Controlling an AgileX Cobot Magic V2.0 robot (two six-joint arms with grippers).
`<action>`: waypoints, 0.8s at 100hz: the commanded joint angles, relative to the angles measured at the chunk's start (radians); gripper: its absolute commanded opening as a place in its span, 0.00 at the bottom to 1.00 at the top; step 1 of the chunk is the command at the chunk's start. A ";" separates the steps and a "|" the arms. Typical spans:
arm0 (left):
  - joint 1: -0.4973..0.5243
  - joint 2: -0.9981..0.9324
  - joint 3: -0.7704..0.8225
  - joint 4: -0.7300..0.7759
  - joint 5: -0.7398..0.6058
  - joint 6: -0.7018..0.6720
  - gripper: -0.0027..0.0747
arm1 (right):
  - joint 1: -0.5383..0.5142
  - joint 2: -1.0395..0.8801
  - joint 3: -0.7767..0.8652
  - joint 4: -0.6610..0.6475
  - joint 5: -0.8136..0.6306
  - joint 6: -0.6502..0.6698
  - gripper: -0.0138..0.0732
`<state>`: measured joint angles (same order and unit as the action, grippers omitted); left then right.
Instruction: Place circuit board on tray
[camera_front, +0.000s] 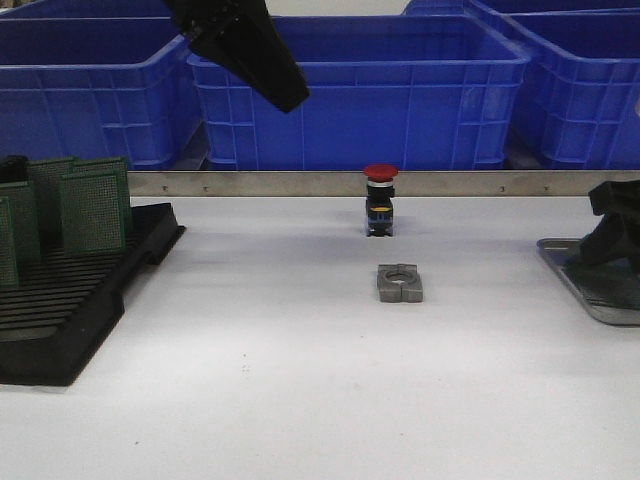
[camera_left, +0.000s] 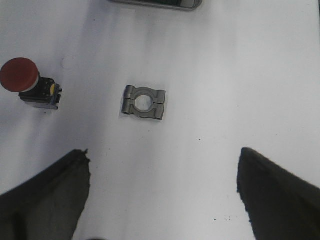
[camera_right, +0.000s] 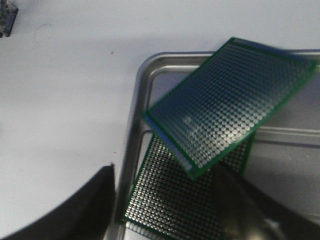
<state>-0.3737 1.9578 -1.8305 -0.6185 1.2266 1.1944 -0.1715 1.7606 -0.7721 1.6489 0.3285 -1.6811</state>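
While the circuit board (camera_right: 227, 102) is tilted above the tray (camera_right: 131, 135), over a second board (camera_right: 185, 195) lying flat inside, it is already being let go. Its long axis runs diagonally across the tray's corner, one short edge raised. The right gripper (camera_right: 165, 200) is no longer clamped on it, and one finger seems beside its lower corner. The left gripper (camera_left: 162, 195) is spread apart and empty.

Left hand (camera_front: 262, 68) raised high, pointing down, fingers (camera_left: 50, 200) spread wide apart. Right hand (camera_front: 612, 232) low at the right edge, fingers (camera_right: 75, 210) parted.
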 joint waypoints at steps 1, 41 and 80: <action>0.004 -0.065 -0.041 -0.054 0.049 -0.017 0.77 | -0.012 -0.074 -0.020 -0.021 0.000 -0.002 0.88; 0.006 -0.075 -0.170 0.136 0.049 -0.329 0.28 | -0.012 -0.343 -0.020 -0.158 -0.034 -0.003 0.66; 0.087 -0.176 -0.173 0.153 0.049 -0.465 0.01 | -0.009 -0.613 0.031 -0.158 0.094 -0.003 0.09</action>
<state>-0.3035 1.8684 -1.9673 -0.4152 1.2493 0.7579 -0.1778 1.2226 -0.7327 1.4703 0.3899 -1.6811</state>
